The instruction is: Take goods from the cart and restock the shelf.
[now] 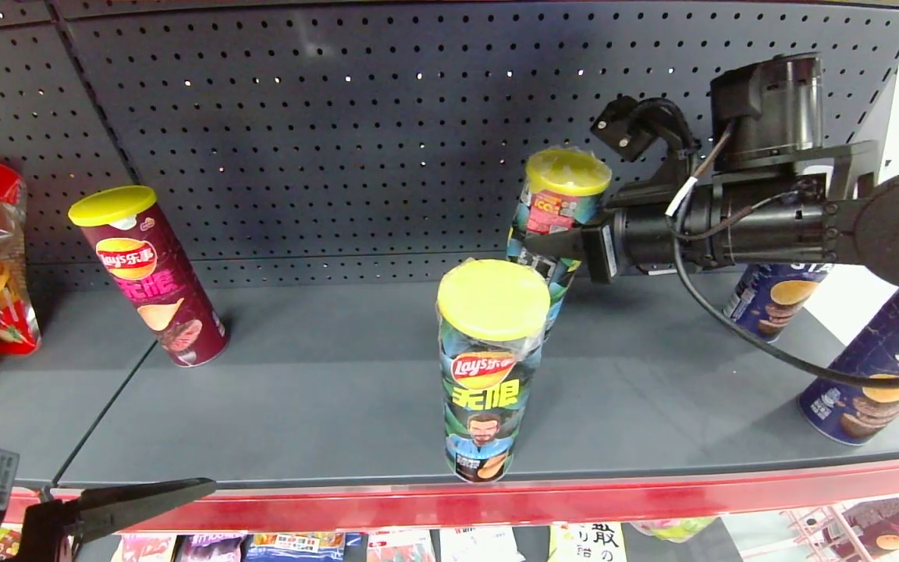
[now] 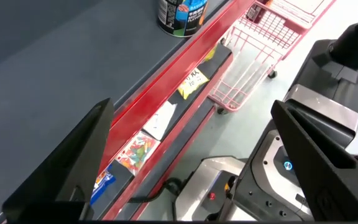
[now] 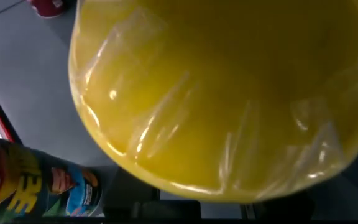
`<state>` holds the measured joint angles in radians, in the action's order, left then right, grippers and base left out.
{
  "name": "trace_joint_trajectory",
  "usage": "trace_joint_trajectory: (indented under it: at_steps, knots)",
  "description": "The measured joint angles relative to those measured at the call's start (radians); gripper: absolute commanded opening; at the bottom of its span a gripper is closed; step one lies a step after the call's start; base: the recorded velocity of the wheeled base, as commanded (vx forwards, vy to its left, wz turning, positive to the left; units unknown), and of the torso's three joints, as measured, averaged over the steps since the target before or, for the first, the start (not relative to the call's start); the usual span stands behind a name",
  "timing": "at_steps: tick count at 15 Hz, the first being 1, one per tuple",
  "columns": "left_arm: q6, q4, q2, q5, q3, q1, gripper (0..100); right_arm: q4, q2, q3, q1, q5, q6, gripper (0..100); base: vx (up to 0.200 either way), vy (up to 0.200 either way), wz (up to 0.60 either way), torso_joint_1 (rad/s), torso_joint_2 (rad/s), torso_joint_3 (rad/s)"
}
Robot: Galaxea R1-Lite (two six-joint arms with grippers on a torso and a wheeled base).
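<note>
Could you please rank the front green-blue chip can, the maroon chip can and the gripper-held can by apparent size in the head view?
Largest: the front green-blue yellow-lidded chip can (nearest the camera).
The maroon yellow-lidded can and the partly hidden can in the right gripper look alike.

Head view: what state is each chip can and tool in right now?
Front green cylindrical chip can, yellow lid: upright, free, at shelf edge.
Rear green chip can, yellow lid: gripped by right tool.
Maroon chip can: standing, free.
Blue chip cans: standing, free.
Left tool: open, empty.
</note>
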<state>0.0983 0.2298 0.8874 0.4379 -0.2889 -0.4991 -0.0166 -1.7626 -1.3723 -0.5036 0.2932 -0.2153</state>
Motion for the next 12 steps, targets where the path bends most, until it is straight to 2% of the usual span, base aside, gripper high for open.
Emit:
trace_joint_trajectory:
  at_steps: [12]
  knots:
    - [0.000,0.000,-0.001,-0.009,-0.005,0.002,100,-0.011,-0.094,-0.044,-0.021,0.001,-0.024,0,0.000,0.000,0.00,0.000,0.00,0.000]
